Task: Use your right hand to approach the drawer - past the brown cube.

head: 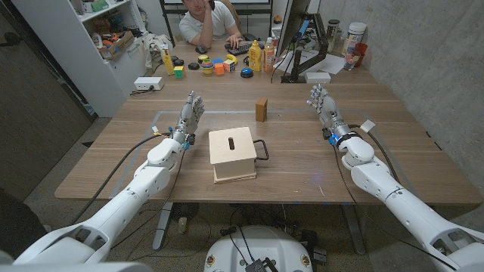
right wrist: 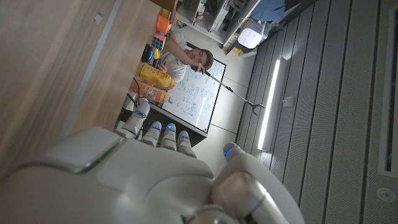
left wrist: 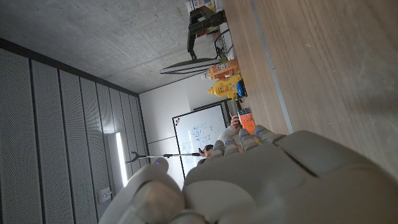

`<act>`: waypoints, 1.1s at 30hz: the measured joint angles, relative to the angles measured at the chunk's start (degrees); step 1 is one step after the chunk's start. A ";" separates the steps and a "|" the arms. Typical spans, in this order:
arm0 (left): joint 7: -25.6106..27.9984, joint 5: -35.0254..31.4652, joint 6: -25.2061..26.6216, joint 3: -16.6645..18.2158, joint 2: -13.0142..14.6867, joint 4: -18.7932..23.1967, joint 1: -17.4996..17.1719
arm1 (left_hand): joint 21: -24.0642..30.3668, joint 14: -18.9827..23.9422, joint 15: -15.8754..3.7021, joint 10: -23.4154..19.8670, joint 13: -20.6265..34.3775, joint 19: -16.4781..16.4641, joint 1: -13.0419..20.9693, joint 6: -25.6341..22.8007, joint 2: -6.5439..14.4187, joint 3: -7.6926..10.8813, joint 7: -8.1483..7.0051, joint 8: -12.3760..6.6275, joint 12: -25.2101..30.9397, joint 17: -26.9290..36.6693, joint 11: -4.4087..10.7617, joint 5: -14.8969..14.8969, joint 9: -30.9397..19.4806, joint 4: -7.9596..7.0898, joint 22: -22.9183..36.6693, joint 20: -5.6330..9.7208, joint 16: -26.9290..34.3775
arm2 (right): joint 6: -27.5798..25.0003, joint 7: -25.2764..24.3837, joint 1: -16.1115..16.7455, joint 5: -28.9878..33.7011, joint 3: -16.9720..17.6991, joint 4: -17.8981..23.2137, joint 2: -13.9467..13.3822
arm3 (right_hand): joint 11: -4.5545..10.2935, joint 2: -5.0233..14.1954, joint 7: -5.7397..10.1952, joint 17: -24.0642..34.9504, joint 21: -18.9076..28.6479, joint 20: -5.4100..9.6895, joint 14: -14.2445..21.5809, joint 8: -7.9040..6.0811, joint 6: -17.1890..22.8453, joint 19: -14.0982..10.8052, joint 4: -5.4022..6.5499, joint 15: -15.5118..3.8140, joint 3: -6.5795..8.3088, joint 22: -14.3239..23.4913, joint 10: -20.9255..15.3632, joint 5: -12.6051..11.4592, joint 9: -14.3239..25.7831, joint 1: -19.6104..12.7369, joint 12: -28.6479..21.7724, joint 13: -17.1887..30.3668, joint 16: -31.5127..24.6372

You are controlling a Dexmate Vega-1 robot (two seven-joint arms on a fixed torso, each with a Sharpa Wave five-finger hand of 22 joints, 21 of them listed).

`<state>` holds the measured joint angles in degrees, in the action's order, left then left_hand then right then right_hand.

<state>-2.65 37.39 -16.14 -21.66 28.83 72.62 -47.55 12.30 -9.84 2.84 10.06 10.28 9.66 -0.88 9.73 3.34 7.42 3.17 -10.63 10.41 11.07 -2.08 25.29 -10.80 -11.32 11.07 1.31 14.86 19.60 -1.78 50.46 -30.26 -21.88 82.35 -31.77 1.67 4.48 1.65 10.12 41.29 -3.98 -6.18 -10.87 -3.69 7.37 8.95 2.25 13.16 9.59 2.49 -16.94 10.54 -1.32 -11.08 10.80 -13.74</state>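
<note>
A small light-wood drawer box (head: 232, 153) with a slot in its top and a black wire handle (head: 262, 149) on its right side sits at the middle of the table. Behind it, slightly to the right, stands the brown cube (head: 261, 109). My right hand (head: 324, 105) is raised at the right of the table, fingers apart and holding nothing, well to the right of both cube and drawer. My left hand (head: 190, 116) is raised the same way to the left of the drawer, empty. The palms of the hands show in the left wrist view (left wrist: 261, 180) and the right wrist view (right wrist: 143, 180).
A person (head: 208, 19) sits behind the table's far edge. Along that edge lie coloured blocks (head: 214, 66), yellow bottles (head: 256, 54), a monitor stand (head: 306, 68) and a white box (head: 148, 83). A white tag (head: 367, 126) lies near my right wrist.
</note>
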 measured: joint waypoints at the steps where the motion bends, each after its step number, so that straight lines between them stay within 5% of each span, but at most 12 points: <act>1: -0.04 0.01 0.00 -0.01 -0.02 -0.09 0.05 | 0.00 0.00 0.00 0.03 0.00 0.00 0.00 0.00 0.00 0.00 0.00 0.00 0.00 0.00 0.03 0.00 0.00 0.00 0.00 0.00 0.00 | 0.00 -0.20 0.10 0.34 -0.04 0.41 -0.14 | 0.11 0.00 0.13 0.00 -0.19 -1.05 0.16 0.00 0.14 -0.16 -0.01 0.77 -0.45 0.00 0.12 0.20 0.00 0.00 0.00 0.00 0.00; 3: -0.19 0.04 0.00 -0.06 -0.14 -0.45 0.23 | 0.00 0.00 0.00 0.03 0.00 0.00 0.00 0.00 0.00 0.00 0.00 0.00 0.00 0.00 0.03 0.00 0.00 0.00 0.00 0.00 0.00 | -0.01 -1.51 0.45 2.51 -0.22 2.08 -0.69 | 0.19 0.00 0.48 0.00 -0.41 -2.29 0.46 0.00 0.16 -0.47 -0.17 1.68 -0.74 0.00 0.19 0.21 0.00 0.00 0.00 0.00 0.00; 11: -0.78 0.19 -0.40 -0.13 -0.45 -1.44 0.73 | 0.00 0.00 0.00 0.03 -0.01 0.00 0.00 0.00 0.00 0.00 0.00 0.00 -0.04 0.00 0.03 0.00 0.00 0.00 0.00 0.00 0.00 | -0.82 -3.79 1.06 8.16 -0.88 7.60 -2.77 | 0.72 -0.69 1.34 0.06 -1.48 -3.41 0.02 0.00 -0.10 -0.36 -0.59 2.49 -1.63 0.01 0.10 0.45 -0.01 -0.69 0.00 0.00 0.81; 33: -1.72 0.49 -1.11 -0.06 -0.97 -3.29 1.51 | 0.00 0.00 0.00 -0.07 -0.01 -0.01 0.00 0.00 0.00 0.00 0.00 0.00 -0.04 -0.01 -0.05 0.49 0.01 0.01 -0.01 0.00 -0.01 | -2.40 -6.59 1.47 20.81 -1.85 19.57 -6.68 | 0.57 -1.63 1.53 0.00 -2.73 -5.05 0.05 0.00 -0.30 0.05 -0.88 3.08 -2.41 0.01 0.41 0.85 -0.01 -1.15 0.44 -0.01 0.88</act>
<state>-4.37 37.88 -17.25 -21.72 27.86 69.33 -46.04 12.30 -9.84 2.83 9.99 10.27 9.65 -0.87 9.73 3.34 7.42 3.17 -10.63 10.36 11.06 -2.13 25.78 -10.79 -11.31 11.05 1.31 14.85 17.20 -8.38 51.92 -9.45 -23.73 101.92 -38.45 2.24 2.85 3.18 10.12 38.55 -9.02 -6.13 -10.87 -4.00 7.42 8.07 5.34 10.75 9.61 2.90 -16.10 10.53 -2.47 -10.64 10.79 -12.86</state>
